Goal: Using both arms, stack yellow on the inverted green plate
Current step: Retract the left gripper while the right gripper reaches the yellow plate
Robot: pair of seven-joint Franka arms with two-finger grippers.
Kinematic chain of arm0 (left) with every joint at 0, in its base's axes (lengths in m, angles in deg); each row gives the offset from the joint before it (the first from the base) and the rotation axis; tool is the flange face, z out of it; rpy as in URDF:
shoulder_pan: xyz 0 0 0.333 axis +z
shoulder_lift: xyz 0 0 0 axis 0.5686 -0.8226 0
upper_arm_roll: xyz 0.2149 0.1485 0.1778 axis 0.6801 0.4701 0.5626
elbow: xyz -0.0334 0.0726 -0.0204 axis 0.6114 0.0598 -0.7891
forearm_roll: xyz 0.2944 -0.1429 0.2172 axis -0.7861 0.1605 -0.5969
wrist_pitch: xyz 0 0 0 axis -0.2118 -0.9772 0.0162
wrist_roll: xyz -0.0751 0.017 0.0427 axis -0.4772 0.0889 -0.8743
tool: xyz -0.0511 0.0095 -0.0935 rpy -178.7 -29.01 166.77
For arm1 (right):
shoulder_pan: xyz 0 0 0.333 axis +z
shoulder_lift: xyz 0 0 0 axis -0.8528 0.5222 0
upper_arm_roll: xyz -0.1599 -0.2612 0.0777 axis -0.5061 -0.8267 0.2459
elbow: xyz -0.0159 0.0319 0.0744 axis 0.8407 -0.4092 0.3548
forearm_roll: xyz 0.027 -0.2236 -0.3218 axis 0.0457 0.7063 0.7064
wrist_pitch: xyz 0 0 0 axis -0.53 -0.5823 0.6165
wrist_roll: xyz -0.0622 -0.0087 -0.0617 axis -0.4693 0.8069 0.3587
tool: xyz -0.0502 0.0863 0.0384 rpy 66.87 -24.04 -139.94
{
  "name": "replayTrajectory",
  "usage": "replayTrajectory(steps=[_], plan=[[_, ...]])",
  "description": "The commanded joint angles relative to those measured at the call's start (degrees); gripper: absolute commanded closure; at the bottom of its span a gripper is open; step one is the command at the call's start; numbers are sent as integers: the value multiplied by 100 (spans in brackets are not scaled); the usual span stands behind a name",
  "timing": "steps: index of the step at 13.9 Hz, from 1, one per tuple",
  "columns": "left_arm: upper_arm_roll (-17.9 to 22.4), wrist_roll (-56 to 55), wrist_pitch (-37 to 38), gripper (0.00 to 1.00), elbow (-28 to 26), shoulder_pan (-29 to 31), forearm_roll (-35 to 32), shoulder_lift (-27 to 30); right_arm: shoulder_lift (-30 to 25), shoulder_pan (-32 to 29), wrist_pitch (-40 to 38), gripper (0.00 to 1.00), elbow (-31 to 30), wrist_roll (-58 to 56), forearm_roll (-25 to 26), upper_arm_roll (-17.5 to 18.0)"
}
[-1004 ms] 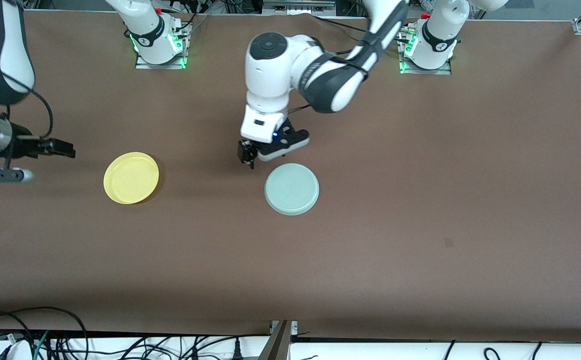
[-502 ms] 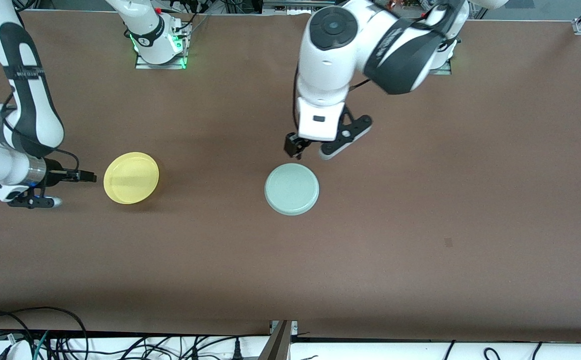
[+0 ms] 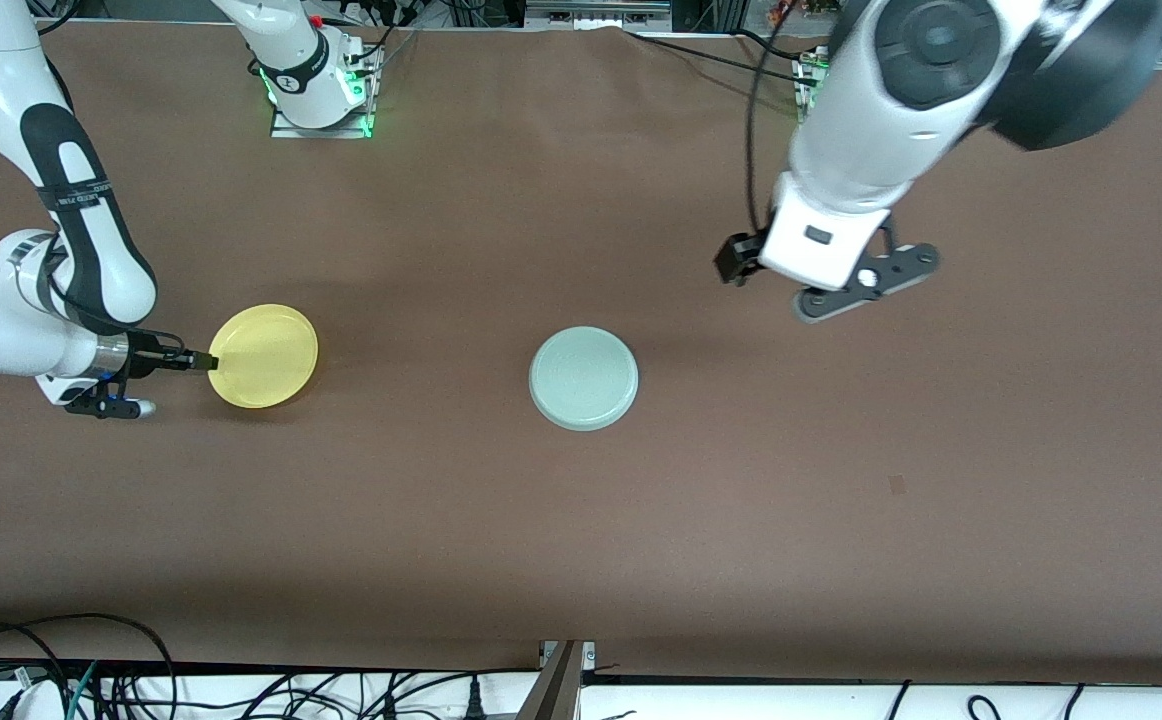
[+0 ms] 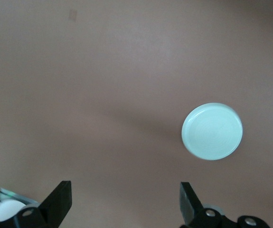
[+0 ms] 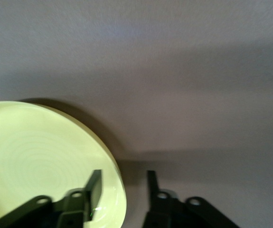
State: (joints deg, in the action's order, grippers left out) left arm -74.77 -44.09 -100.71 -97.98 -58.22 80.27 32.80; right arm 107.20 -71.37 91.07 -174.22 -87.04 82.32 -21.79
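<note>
The yellow plate (image 3: 266, 355) lies rim up on the brown table toward the right arm's end. My right gripper (image 3: 203, 361) is low at its rim; in the right wrist view, the right gripper (image 5: 123, 187) straddles the yellow plate (image 5: 36, 161), one finger over the inside and one outside, with a gap still showing. The green plate (image 3: 583, 378) rests upside down near the table's middle, untouched. My left gripper (image 3: 738, 263) hangs open and empty in the air over bare table toward the left arm's end. The left wrist view shows the left gripper (image 4: 124, 202) well apart from the green plate (image 4: 212, 130).
The arm bases (image 3: 316, 85) stand along the table's edge farthest from the front camera. Cables (image 3: 91, 680) lie off the nearest edge. A small dark mark (image 3: 897, 485) is on the table (image 3: 741, 520).
The right gripper moved in to the yellow plate's rim and its jaws narrowed around it. The left arm rose and swung away from the green plate toward its own end.
</note>
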Motion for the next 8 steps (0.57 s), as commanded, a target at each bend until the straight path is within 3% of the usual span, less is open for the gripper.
replayTrajectory(steps=[1, 5, 8], plan=[[20, 1530, 125, 0, -893, 623, 62, 913, 2, -78, 127, 100, -129, -191, -168, 67], [38, 3764, -15, 0, -2020, 1731, 44, 1750, -67, -52, 48, 100, -50, -183, -300, 111], [283, 4759, -839, 0, -2977, 1830, -377, 2373, -541, -51, -888, 100, 352, -122, -300, 540]])
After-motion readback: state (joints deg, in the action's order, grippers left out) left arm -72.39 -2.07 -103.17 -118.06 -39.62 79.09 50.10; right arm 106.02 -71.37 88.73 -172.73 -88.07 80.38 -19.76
